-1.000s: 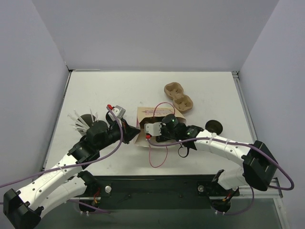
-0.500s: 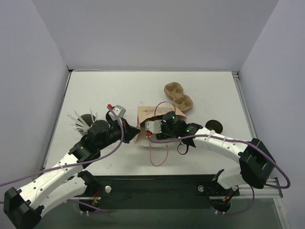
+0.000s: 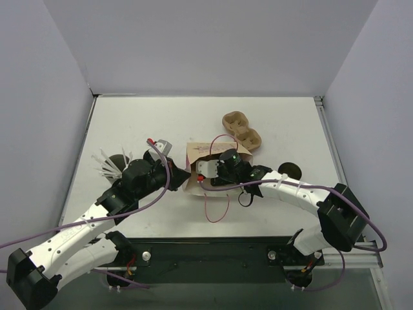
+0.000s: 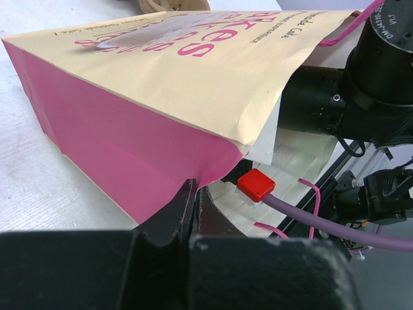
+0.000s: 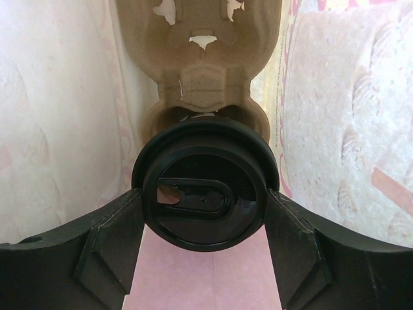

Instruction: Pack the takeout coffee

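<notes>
The white bench (image 3: pixel 129 123) carries everything, with both arms reaching in from its near edge. A cream and pink paper bag (image 3: pixel 197 154) lies on its side near the middle. Its printed cream face is up, and its mouth is turned toward the arms. Behind the bag and just to its right sits a brown two-socket pulp carrier (image 3: pixel 242 131), apart from both arms. A small dark round object (image 3: pixel 289 171) lies to the right, beside the right forearm. At the far left, a dark cup (image 3: pixel 117 160) stands among a spray of white sticks (image 3: pixel 105 169).

The right arm's wrist goes into the bag's mouth, so its fingers are hidden from above. Seen from that wrist, the right tool (image 5: pixel 205 197) stands wide, one black finger (image 5: pixel 110 242) pressed against each side of the black lid. It is gripping the takeout coffee (image 5: pixel 206 165). The cup is inside the bag, between the pale side walls and above the pink panel. Just beyond the lid lies a brown pulp tray (image 5: pixel 200 58), and the lid overlaps the tray's near socket.

The left tool (image 4: pixel 193 194) is fully closed, pinching the lip of the bag's pink side panel at the mouth. That edge is lifted off the bench. Next to it, a small red plug (image 4: pixel 257 185) on a purple cable (image 4: pixel 322 216) sits in the opening.
</notes>
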Action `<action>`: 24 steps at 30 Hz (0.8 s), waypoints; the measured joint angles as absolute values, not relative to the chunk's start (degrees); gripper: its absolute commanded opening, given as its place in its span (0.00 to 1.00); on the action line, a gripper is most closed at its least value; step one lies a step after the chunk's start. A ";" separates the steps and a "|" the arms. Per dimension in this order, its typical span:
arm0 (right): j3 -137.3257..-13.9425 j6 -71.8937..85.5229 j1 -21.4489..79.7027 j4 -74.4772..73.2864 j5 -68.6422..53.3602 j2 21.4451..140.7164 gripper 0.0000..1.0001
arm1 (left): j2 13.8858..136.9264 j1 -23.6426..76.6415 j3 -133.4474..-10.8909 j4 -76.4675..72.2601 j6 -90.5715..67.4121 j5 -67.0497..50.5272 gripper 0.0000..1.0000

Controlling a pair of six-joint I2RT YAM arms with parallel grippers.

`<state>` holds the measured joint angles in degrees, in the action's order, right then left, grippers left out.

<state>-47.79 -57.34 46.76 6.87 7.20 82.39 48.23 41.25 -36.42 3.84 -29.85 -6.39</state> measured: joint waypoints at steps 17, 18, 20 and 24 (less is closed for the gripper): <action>-50.78 -55.20 45.34 5.28 6.57 83.94 0.83 | 49.87 41.19 -39.83 5.93 -29.85 -4.84 0.00; -50.85 -55.11 45.34 5.06 6.57 83.94 0.83 | 50.04 41.19 -40.05 6.07 -29.85 -4.86 0.00; -50.92 -55.05 45.34 4.62 6.57 83.92 0.83 | 50.41 41.19 -40.49 6.28 -29.85 -4.86 0.00; -51.11 -54.65 45.30 3.60 6.15 83.61 0.82 | 50.63 41.19 -40.88 6.63 -29.87 -4.82 0.00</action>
<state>-51.11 -54.65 45.30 3.60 6.15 83.61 50.63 41.19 -40.88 6.63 -29.87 -4.82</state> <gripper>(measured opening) 0.825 0.023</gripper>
